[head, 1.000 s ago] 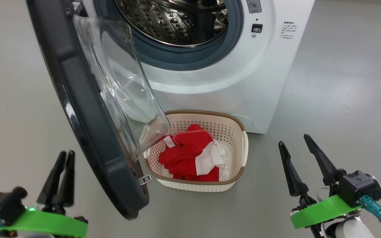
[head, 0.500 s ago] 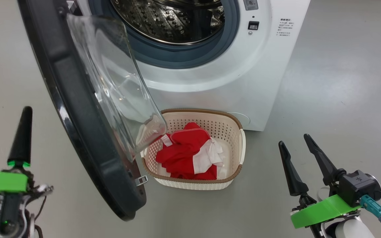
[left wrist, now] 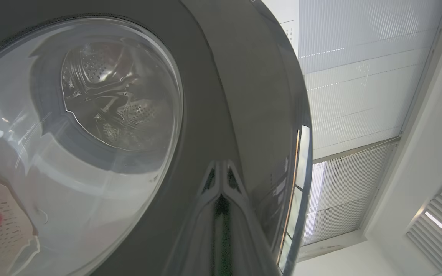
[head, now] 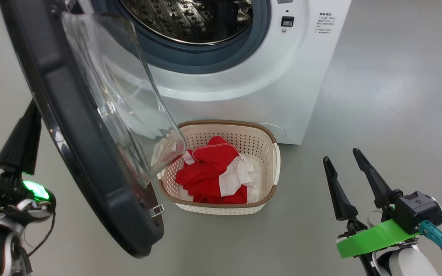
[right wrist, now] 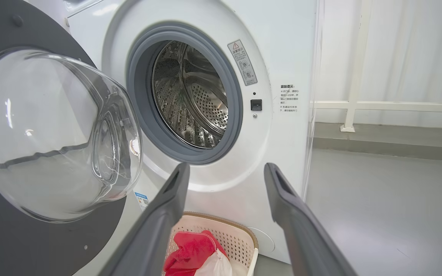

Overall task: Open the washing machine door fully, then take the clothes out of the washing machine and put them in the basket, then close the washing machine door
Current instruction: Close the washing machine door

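Left of frame: washing machine door [head: 71,126] stands open. Centre: clothes [head: 209,174] lie in basket [head: 225,123]. Lower left: left gripper [head: 29,122] — fingers pressed together — at door's outer face. Lower right: right gripper [head: 340,155] spread wide, empty.

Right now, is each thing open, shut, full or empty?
washing machine door, wide open.
washing machine, drum looks empty.
clothes, piled in the basket.
basket, on the floor, holding clothes.
left gripper, shut, by the door's outer side.
right gripper, open, empty.
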